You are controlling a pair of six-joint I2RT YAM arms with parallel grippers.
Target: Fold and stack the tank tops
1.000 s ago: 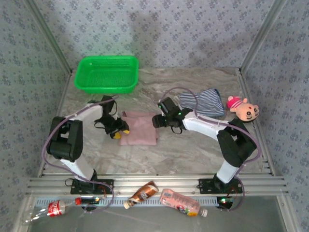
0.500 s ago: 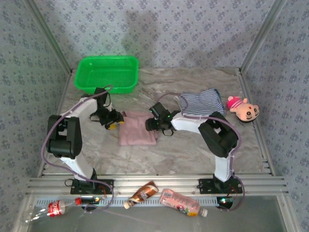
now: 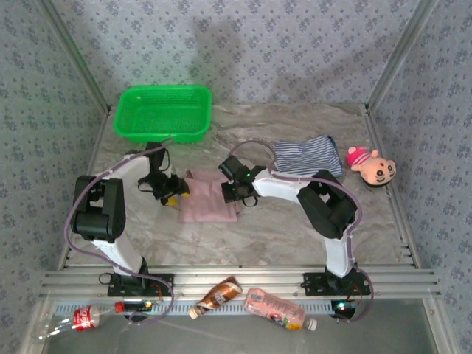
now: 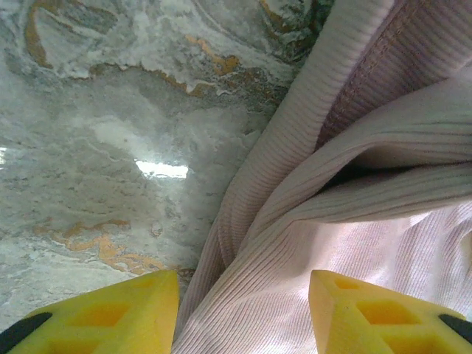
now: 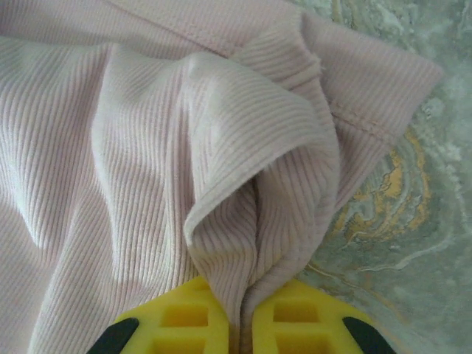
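at the far left of the marble-patterned desk (image 3: 280,228) sits a green plastic mesh basket (image 3: 162,112), well apart from the work; nearer, the left arm's yellow fingers (image 4: 110,313) stand spread, one over bare desk and one over cloth, straddling the left edge of the dusty pink ribbed tank top (image 3: 212,198) and gripping nothing yet; that hand looks set to stay open while the right arm lifts the top alone; the pink top itself lies rumpled mid-desk, between the two arms; at its right edge the right arm's yellow fingers (image 5: 287,321) are pressed together on a raised pleat of the ribbed cloth, pinching it close to the stitched hem, probably to carry the whole folded top onto the striped one; further right the navy-and-white striped tank top (image 3: 310,155) lies apart from the pink one, seemingly already folded; near it, at the right edge, rests a pink plush toy (image 3: 371,166), no part of the job.
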